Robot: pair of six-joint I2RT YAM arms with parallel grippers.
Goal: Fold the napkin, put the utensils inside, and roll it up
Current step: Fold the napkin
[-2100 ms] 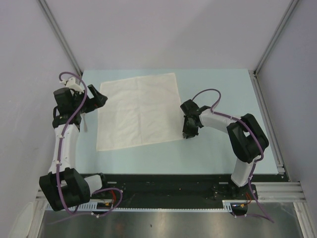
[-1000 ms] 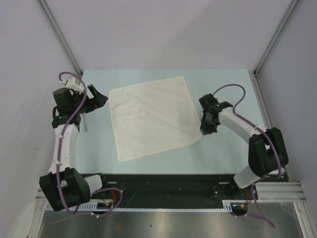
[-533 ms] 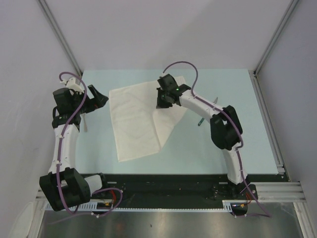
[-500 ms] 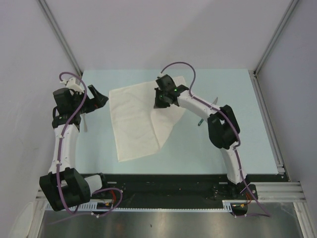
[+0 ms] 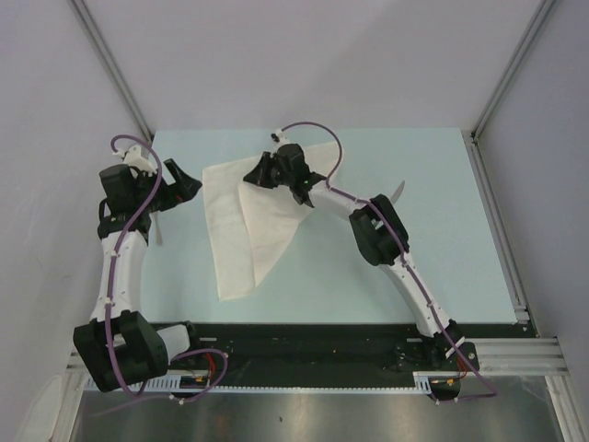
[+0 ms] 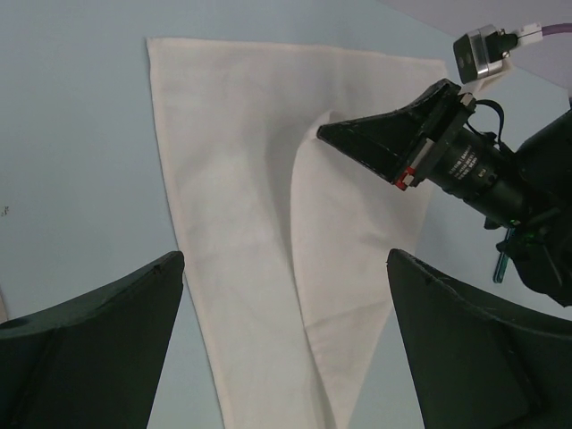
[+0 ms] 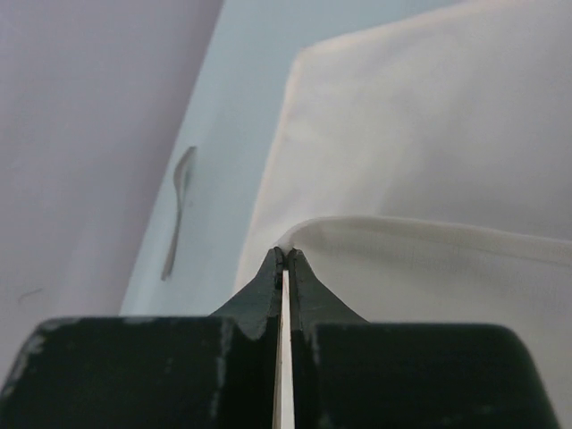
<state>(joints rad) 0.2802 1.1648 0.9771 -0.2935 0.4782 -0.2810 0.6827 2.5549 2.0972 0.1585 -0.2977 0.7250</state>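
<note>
The napkin (image 5: 230,226) lies on the far left part of the table (image 5: 442,249), half doubled, with its right-hand part lying over toward the left and raised at the top. My right gripper (image 5: 248,175) is pressed together on that raised edge, pinching the cloth. The left gripper (image 5: 184,180) hangs spread wide just beside the napkin's far left corner, holding nothing. I judge the fold is the step in hand. Next I need to lay that edge squarely along the left side and let go; the knife (image 5: 398,190) lies well apart at right.
</note>
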